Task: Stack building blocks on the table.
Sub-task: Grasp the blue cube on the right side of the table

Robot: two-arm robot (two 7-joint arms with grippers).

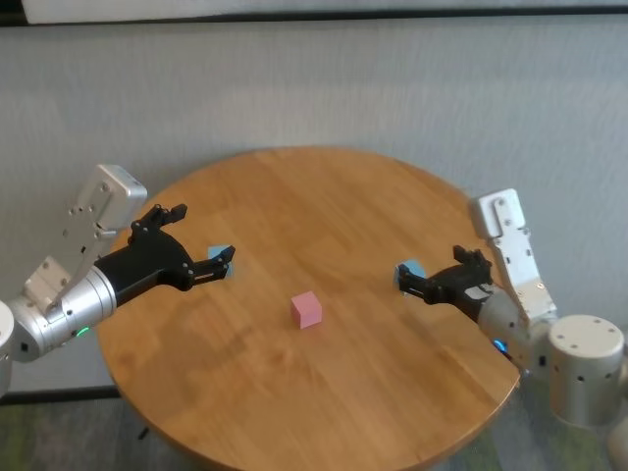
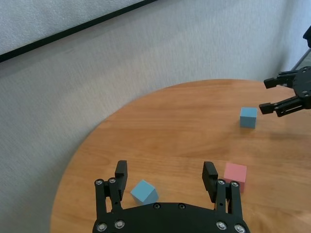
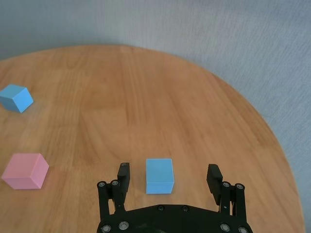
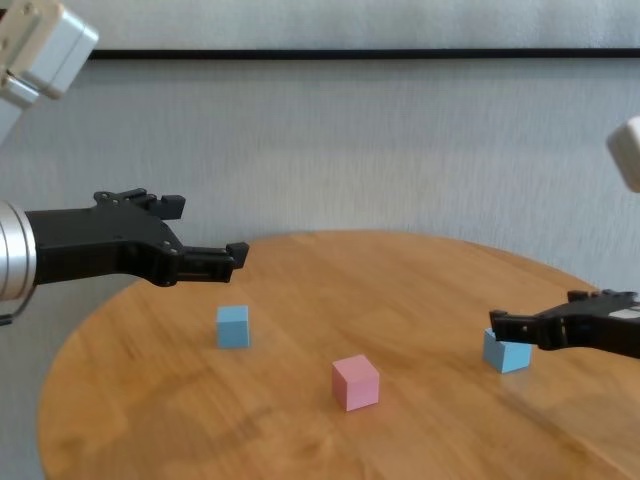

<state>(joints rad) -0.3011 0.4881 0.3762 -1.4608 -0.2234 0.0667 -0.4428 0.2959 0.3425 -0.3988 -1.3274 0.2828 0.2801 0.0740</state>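
Both hands wide open: right hand (image 3: 169, 182) above blue block (image 3: 160, 175), needs lowering before closing; left hand (image 2: 165, 177) above other blue block (image 2: 144, 191).

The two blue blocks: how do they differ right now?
The left blue block sits below the raised left gripper, clear of it; the right blue block lies below the open fingers of the low right gripper. In the wrist views the left one sits turned to its gripper, the right one square. Both rest on the table, same size.
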